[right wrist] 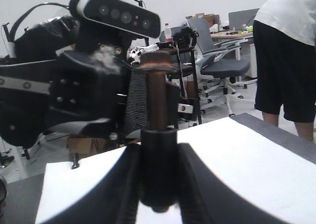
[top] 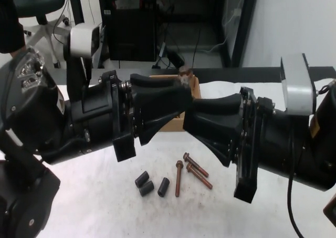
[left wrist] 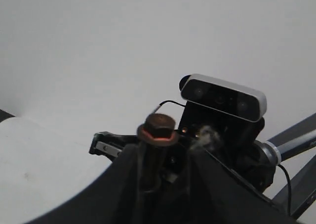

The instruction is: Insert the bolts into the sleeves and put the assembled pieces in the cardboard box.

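My two grippers meet in mid-air above the bench in front of the cardboard box [top: 173,123]. My right gripper [right wrist: 158,157] is shut on a black sleeve [right wrist: 158,169], and a copper bolt [right wrist: 158,93] stands out of the sleeve with its head up. My left gripper [left wrist: 160,159] is shut on that bolt [left wrist: 157,131] just below the head. In the high view the left gripper [top: 173,99] and right gripper [top: 202,109] touch tip to tip, with the bolt head [top: 184,75] above them. On the bench lie three loose sleeves [top: 147,188] and three loose bolts [top: 178,178].
The white bench top [top: 94,196] spreads around the loose parts. Both arm bodies hang low over the bench at left and right. Chairs, desks and a standing person are in the room behind, away from the bench.
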